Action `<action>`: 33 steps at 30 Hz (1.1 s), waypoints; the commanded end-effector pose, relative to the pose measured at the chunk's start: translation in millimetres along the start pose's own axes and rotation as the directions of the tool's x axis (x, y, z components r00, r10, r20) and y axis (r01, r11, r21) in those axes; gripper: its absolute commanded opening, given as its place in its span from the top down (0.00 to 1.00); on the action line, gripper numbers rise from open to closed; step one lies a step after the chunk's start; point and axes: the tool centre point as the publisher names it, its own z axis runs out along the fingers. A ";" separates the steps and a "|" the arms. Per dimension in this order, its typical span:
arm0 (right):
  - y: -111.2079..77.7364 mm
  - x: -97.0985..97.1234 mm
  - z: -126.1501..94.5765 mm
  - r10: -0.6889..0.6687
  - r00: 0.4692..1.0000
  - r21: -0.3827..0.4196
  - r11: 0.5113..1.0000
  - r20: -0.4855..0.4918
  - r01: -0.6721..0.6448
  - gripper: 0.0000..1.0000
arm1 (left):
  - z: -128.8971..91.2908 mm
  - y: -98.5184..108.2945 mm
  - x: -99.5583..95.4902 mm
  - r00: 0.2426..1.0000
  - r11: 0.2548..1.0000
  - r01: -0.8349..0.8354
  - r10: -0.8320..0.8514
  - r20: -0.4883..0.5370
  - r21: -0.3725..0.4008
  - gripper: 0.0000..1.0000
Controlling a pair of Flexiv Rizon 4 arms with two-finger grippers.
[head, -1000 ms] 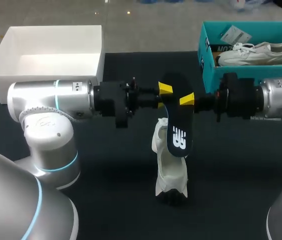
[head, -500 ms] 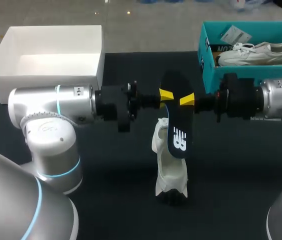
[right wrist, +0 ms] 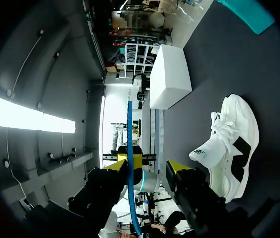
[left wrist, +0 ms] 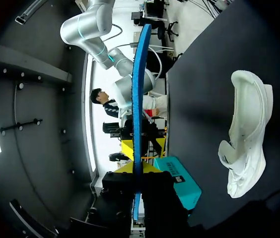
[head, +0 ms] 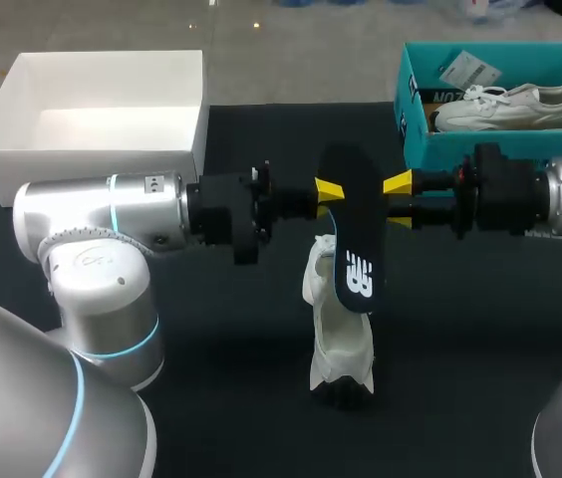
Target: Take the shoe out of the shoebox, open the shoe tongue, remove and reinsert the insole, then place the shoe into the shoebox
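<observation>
Insole (head: 353, 239) stands over the shoe (head: 339, 339), clamped in left gripper (head: 332, 192); right gripper (head: 401, 197) spread, just clear.

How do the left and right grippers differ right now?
The left gripper is shut on the dark insole, holding it on edge; the right gripper is open and holds nothing. The left gripper touches the insole, while the right gripper appears just clear of its other side. Both are level and face each other.
</observation>
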 end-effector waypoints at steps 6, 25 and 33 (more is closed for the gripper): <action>4.5 2.7 -81.4 -0.080 0.910 -0.027 0.995 0.406 0.099 0.00 | -11.0 4.1 -16.7 1.000 1.000 0.014 -0.013 -0.019 0.015 1.00; -8.3 -26.6 -120.5 -0.046 0.901 -0.026 0.998 0.431 0.064 0.00 | -21.7 5.0 -26.3 0.997 0.995 0.079 -0.078 0.017 -0.069 1.00; -25.2 -22.9 -210.3 -0.039 0.867 -0.111 0.988 0.496 0.108 0.00 | -17.8 7.1 -28.0 0.995 0.994 0.095 -0.093 0.040 -0.062 1.00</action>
